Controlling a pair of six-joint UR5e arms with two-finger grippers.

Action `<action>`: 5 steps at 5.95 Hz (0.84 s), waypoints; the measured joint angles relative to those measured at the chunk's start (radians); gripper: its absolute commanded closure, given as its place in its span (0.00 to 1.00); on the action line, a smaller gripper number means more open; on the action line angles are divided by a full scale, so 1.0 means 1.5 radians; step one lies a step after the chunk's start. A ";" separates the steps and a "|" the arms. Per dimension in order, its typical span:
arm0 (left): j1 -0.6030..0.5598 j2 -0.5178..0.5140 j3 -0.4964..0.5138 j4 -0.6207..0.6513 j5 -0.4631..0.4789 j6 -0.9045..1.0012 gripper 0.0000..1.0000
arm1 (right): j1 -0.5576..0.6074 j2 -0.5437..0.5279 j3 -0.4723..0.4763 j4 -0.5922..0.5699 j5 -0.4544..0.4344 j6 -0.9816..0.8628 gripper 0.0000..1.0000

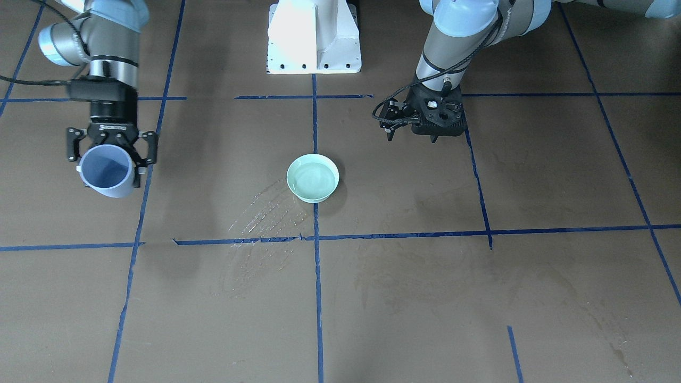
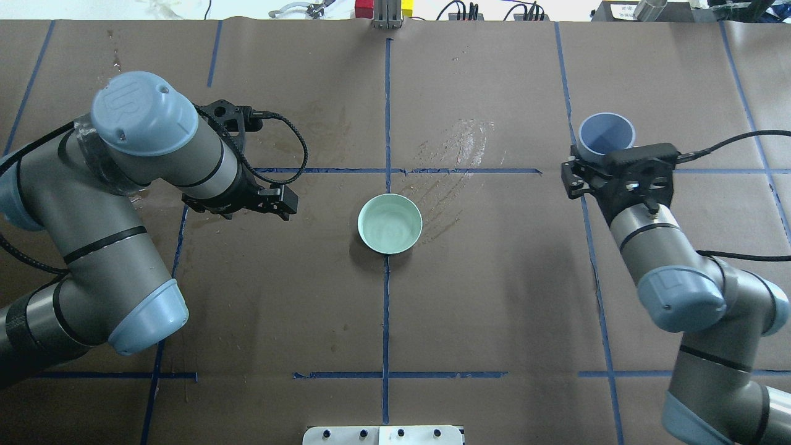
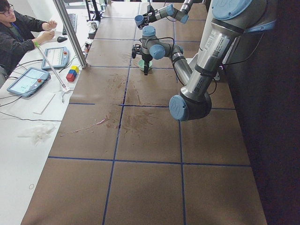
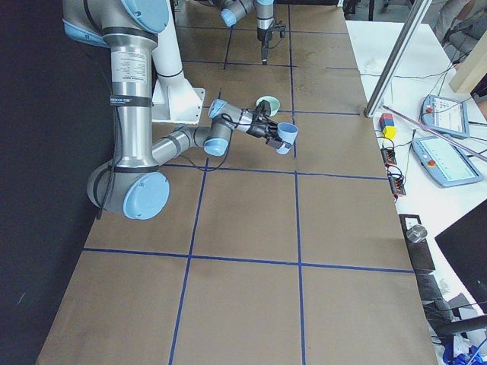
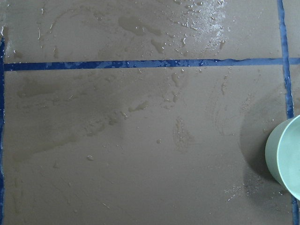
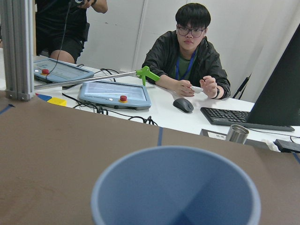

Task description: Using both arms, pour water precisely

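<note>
A mint green bowl [image 1: 300, 166] [image 2: 367, 233] stands at the table's centre, on the blue tape cross. Water [image 1: 314, 179] shows in it as a pale glossy surface. My right gripper [image 1: 110, 159] [image 2: 609, 162] is shut on a blue cup [image 1: 106, 171] [image 2: 605, 133] [image 6: 176, 187], held above the table well off to the bowl's side. The cup's mouth tilts away from my base and its inside looks empty. My left gripper [image 1: 412, 137] points down on the bowl's other side, open and empty. The left wrist view shows only the bowl's edge [image 5: 286, 157].
Wet streaks [image 1: 266, 213] [image 2: 457, 154] lie on the brown paper beside the bowl. The white pedestal [image 1: 314, 37] is at my base. Beyond the table's far edge are a metal pole [image 3: 70, 33], tablets [image 6: 115, 93] and a seated operator [image 6: 190, 56].
</note>
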 measured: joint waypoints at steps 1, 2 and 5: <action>0.000 0.000 0.000 0.000 0.000 0.000 0.00 | 0.009 -0.048 -0.027 0.085 0.011 0.012 1.00; 0.000 0.000 0.000 0.000 0.001 0.001 0.00 | 0.011 -0.062 -0.077 0.161 0.014 0.030 1.00; 0.000 0.000 0.001 0.000 0.000 0.001 0.00 | 0.010 -0.059 -0.228 0.322 0.014 0.052 0.98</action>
